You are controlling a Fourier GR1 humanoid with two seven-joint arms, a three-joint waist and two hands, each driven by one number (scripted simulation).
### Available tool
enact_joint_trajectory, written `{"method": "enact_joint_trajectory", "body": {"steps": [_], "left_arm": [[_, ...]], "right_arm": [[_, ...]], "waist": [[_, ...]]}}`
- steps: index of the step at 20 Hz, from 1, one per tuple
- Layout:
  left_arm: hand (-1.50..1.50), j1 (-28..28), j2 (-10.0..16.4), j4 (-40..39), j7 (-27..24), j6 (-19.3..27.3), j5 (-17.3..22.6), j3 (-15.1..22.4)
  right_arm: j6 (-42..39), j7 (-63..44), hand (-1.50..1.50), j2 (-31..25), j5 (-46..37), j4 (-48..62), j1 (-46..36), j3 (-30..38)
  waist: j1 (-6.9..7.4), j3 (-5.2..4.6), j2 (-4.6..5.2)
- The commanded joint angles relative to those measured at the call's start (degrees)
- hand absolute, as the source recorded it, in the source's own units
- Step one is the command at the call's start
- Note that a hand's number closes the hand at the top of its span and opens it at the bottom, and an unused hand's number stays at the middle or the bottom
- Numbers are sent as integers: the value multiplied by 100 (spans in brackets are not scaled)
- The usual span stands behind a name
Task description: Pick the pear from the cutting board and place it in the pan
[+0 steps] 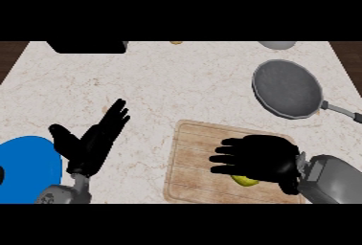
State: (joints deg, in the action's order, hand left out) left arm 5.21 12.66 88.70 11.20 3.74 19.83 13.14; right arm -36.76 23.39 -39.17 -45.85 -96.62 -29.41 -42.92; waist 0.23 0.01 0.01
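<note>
Two black hands are seen above the counter: the left hand is held open, fingers straight, beside a blue plate, and the right hand is spread wide, palm down, over the wooden cutting board. The yellow-green pear is seen on the board, mostly hidden under that palm; the grey pan is set well apart.
</note>
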Motion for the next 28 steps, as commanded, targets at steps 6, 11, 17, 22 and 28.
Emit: {"method": "enact_joint_trajectory", "body": {"steps": [6, 11, 17, 22, 28], "left_arm": [[0, -409, -68, 353, 45, -188, -170, -151], [0, -233, -276, 161, 65, -171, -371, -161], [0, -153, -307, -147, -107, -417, -334, -336], [0, 2, -376, 243, 370, -366, -315, -375], [0, -396, -334, 160, 81, -222, -463, -445]], "right_arm": [[107, 610, -150, 620, -842, 695, 194, 290], [854, 987, -150, 722, -1520, 1299, 439, 260], [1518, 1444, 150, 1187, -1682, 1580, 385, 407], [2047, 1951, 150, 1413, -2083, 2157, 165, 702], [1615, -610, 150, 1770, -2070, 1509, 1443, 1480]], "waist": [[17, 0, -2], [1, 0, 1], [1, 0, 2], [15, 1, 3], [-343, -3, -89]]}}
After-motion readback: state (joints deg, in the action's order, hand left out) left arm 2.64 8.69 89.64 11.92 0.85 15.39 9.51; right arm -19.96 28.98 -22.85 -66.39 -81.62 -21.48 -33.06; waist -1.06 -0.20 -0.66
